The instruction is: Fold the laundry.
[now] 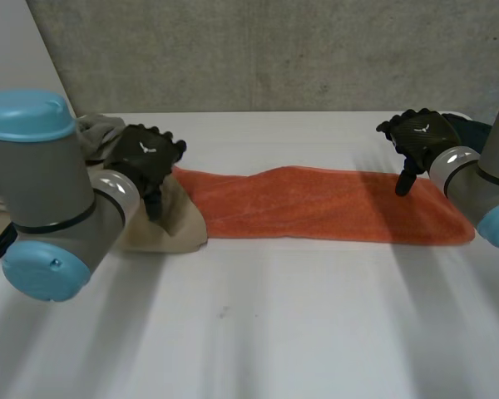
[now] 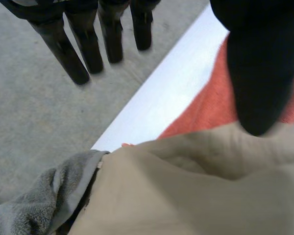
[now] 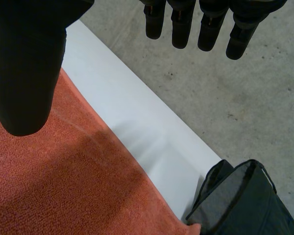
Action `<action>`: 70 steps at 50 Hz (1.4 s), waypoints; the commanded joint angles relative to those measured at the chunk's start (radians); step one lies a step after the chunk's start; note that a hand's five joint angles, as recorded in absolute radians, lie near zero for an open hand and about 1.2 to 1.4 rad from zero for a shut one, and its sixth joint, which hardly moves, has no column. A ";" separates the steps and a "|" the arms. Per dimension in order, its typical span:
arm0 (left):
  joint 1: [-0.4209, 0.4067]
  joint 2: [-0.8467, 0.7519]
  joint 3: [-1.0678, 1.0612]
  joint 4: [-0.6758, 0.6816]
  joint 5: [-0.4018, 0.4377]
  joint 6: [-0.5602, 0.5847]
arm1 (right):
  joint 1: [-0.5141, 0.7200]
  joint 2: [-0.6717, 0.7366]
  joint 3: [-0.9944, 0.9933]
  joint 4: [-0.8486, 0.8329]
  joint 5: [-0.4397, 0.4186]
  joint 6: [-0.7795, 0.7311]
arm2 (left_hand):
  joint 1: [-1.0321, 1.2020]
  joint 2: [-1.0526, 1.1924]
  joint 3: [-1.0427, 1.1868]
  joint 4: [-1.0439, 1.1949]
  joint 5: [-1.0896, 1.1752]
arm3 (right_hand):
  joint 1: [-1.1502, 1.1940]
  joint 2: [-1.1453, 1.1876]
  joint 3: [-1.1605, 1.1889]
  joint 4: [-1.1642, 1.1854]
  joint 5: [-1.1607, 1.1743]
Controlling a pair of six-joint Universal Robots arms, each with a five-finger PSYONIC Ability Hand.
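orange towel (image 1: pixel 333 204) lies flat on the white table (image 1: pixel 258 332), toward the far side. it is a long narrow strip with its long axis running straight across, from the left hand (image 1: pixel 145 154) to the right hand (image 1: pixel 416 133). its right end is squared off with soft corners. its left end runs under a beige cloth (image 1: pixel 162 220). a low slanting ridge crosses it near the middle. the pile is short, looped and matte; the right wrist view shows a fine grainy nap (image 3: pixel 49 186).

the beige cloth is smooth woven stuff, rumpled in soft folds and heaped over the towel's left end. behind it is a grey cloth (image 2: pixel 34 210), fuzzy like terry. a dark grey garment (image 3: pixel 240 200) with a stitched hem lies crumpled just beside the towel's far right corner. a rough concrete wall (image 1: pixel 274 50) stands behind the table.

left hand: spread wide, fingers (image 2: pixel 83 44) straight and holding nothing, thumb (image 2: pixel 257 73) pointing down at the beige cloth where it meets the towel. contact cannot be told.

right hand: also wide, fingers (image 3: pixel 206 24) straight and past the towel's far edge, thumb (image 3: pixel 27 73) pointing down over the towel's right end, gripping nothing.
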 commanded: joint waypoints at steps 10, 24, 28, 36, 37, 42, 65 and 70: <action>0.085 -0.215 0.039 0.041 0.007 0.391 | -0.009 0.011 0.020 0.023 -0.004 -0.019 | -0.024 -0.094 -0.096 -0.084 -0.101 | -0.047 -0.035 -0.034 -0.040 -0.049; 0.263 -0.460 0.404 0.282 -0.140 0.389 | -0.006 -0.009 0.049 0.029 -0.004 -0.040 | 1.197 1.128 1.126 1.138 1.121 | -0.047 -0.035 -0.034 -0.040 -0.049; 0.336 -0.549 0.538 0.349 -0.211 0.474 | -0.002 -0.015 0.058 0.029 -0.005 -0.042 | 1.197 1.128 1.126 1.138 1.121 | -0.047 -0.035 -0.034 -0.040 -0.049; 0.389 -0.676 0.706 0.346 -0.236 0.535 | 0.001 -0.016 0.063 0.030 -0.001 -0.043 | 1.197 1.128 1.126 1.138 1.121 | -0.047 -0.035 -0.034 -0.040 -0.049; 0.387 -0.678 0.707 0.345 -0.229 0.529 | -0.001 -0.018 0.064 0.032 -0.002 -0.043 | 1.197 1.128 1.126 1.138 1.121 | -0.047 -0.035 -0.034 -0.040 -0.049; 0.357 -0.632 0.682 0.342 -0.208 0.468 | -0.013 -0.036 0.079 0.032 -0.007 -0.034 | 1.197 1.128 1.126 1.138 1.121 | -0.047 -0.035 -0.034 -0.040 -0.049; 0.209 -0.054 0.099 -0.062 0.149 0.137 | -0.104 -0.128 0.090 0.242 -0.048 0.058 | -0.024 -0.094 -0.096 -0.084 -0.101 | -0.047 -0.035 -0.034 -0.040 -0.049; 0.139 -0.066 0.068 -0.074 0.154 0.035 | -0.131 -0.139 0.121 0.312 -0.079 0.050 | -0.024 -0.094 -0.096 -0.084 -0.101 | -0.047 -0.035 -0.034 -0.040 -0.049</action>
